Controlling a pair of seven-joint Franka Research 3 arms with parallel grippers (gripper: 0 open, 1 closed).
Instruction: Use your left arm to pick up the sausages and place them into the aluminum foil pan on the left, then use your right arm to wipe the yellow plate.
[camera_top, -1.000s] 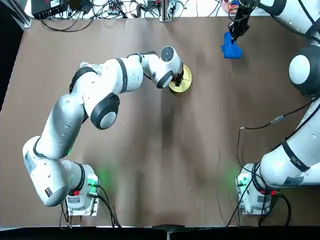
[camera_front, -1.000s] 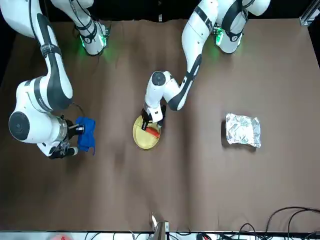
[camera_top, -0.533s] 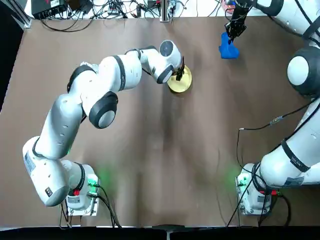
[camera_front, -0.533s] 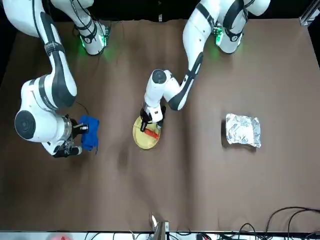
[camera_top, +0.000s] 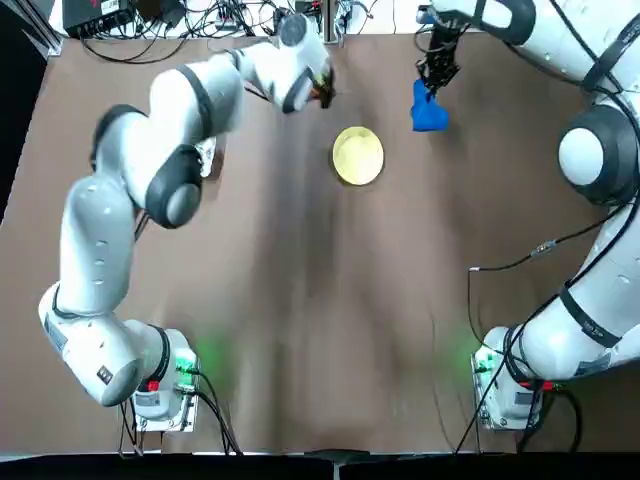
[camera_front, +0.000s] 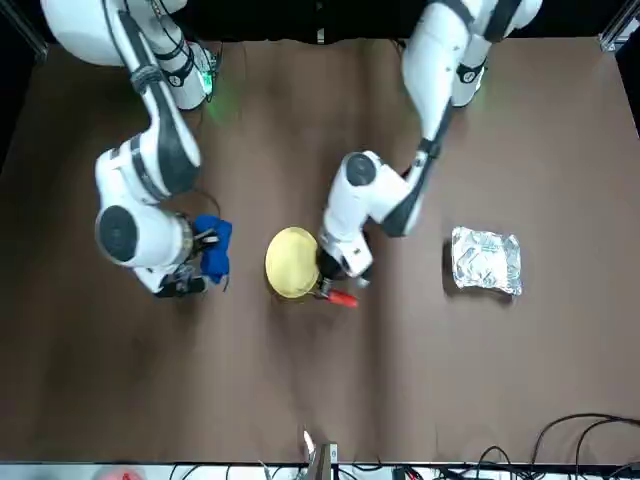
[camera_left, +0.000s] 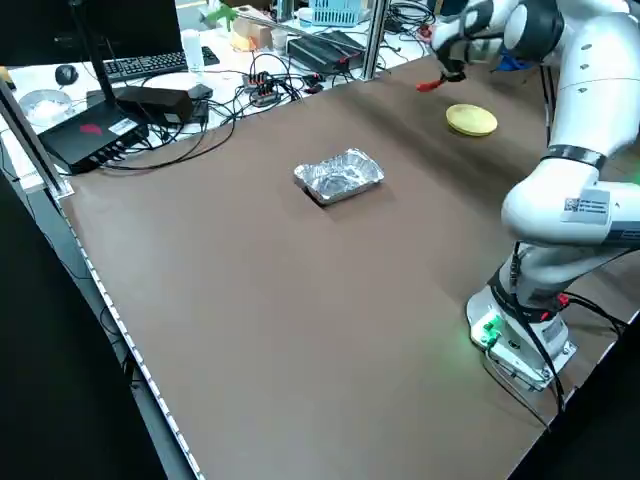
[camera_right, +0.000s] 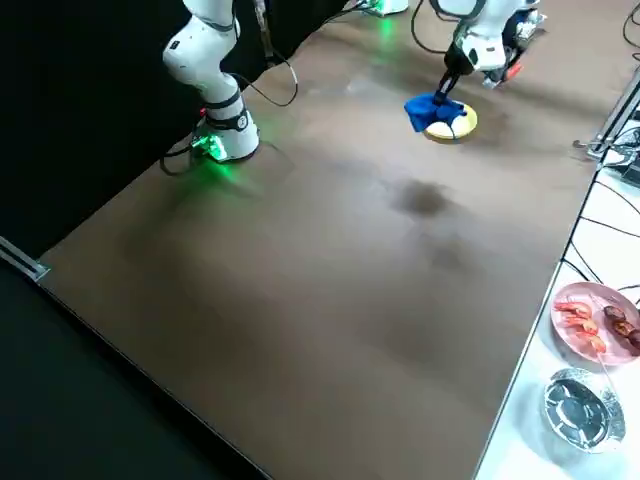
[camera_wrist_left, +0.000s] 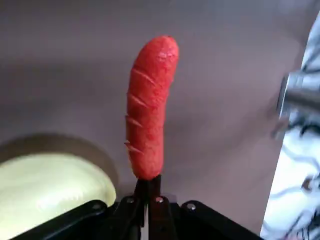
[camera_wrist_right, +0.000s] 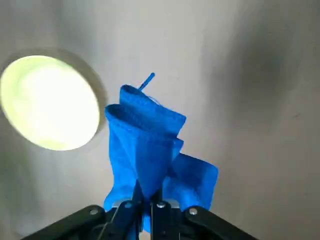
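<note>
Sausage (camera_wrist_left: 147, 107) sits pinched in my left claw (camera_front: 330, 288) beside the plate (camera_front: 291, 263); right claw (camera_wrist_right: 145, 202) grips a blue cloth (camera_wrist_right: 150, 150).

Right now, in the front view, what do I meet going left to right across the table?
Blue cloth in the right claw → yellow plate → sausage in the left claw → aluminum foil pan.

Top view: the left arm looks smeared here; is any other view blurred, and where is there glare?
Top view: the left arm is motion-blurred near its gripper. Left wrist view: the sausage is sharp, the plate and background soft. Right wrist view: the plate is washed out by glare, the cloth crisp. Left side view: the foil pan glints.
</note>
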